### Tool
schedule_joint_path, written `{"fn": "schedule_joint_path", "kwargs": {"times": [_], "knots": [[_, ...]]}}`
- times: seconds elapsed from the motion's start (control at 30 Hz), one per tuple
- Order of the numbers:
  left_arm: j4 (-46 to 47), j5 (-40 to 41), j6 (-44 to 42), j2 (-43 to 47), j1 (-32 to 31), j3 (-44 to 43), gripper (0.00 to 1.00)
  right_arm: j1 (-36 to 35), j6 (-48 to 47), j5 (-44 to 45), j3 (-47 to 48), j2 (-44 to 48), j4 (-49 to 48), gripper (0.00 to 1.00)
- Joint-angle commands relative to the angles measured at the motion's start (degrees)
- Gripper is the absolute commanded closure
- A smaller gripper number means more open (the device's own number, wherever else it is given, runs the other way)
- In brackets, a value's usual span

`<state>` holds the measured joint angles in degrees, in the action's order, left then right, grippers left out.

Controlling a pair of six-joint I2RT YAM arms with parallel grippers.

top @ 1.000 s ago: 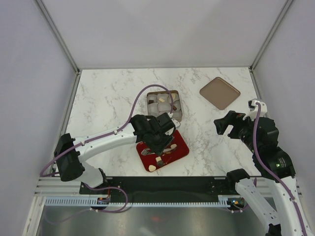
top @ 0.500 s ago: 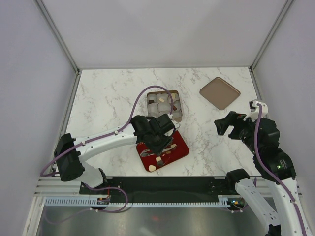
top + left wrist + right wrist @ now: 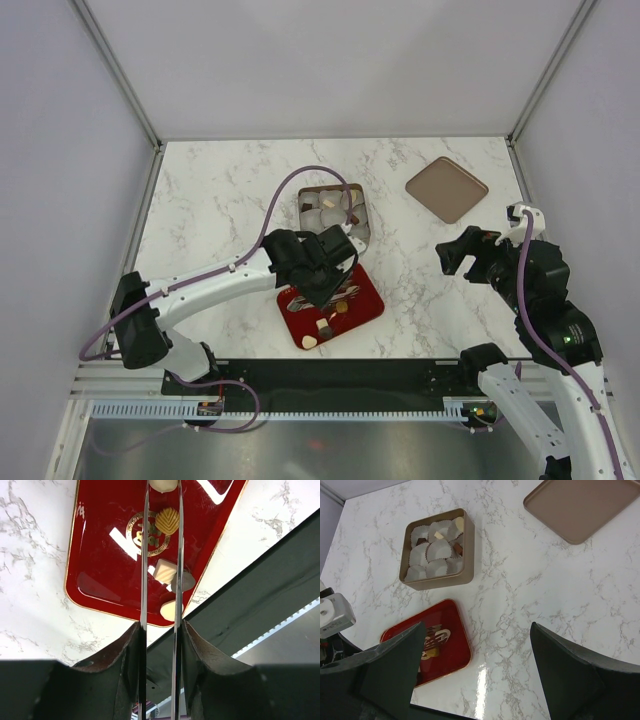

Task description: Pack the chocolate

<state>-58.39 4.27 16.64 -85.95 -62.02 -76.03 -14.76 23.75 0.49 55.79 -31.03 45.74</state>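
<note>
Chocolate pieces (image 3: 164,571) lie on the red tray (image 3: 100,555) under the left hand (image 3: 322,292), some between its narrowly parted fingers; whether it grips one is unclear. The right hand (image 3: 477,625) gapes empty to the right.

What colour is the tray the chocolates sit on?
The tray is glossy red, gold-rimmed; left wrist view shows it best.

chocolate (image 3: 325,327) on tray (image 3: 368,298) | box (image 3: 364,215) just behind tray | lid (image 3: 446,189) — well right of box

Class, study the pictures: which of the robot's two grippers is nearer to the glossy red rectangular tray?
Left. The left gripper hangs directly above the glossy red rectangular tray. The right gripper sits off to the tray's right, above the white marble table, clearly apart from it.
</note>
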Motion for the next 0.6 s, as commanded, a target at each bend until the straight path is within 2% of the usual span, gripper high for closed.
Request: {"fn": "schedule_joint_path", "kwargs": {"times": [0.0, 0.17, 0.37, 0.57], "knots": [[-0.93, 1.97, 1.64, 0.08, -0.38, -4.64, 0.6, 0.09, -0.37, 0.83, 2.22, -0.26, -0.12, 0.06], [-3.39, 5.38, 1.29, -1.75, -0.03, -10.43, 0.6, 0.09, -0.28, 0.74, 2.22, -0.26, -0.12, 0.06], [-5.77, 8.2, 0.06, -5.62, 3.48, -20.98, 0.6, 0.09, 0.33, -0.14, 1.34, 0.0, -0.56, 0.06], [-5.77, 7.77, -2.23, -9.75, 8.92, -27.41, 0.6, 0.09, 0.69, -0.4, 0.2, 0.44, -1.0, 0.06]]}}
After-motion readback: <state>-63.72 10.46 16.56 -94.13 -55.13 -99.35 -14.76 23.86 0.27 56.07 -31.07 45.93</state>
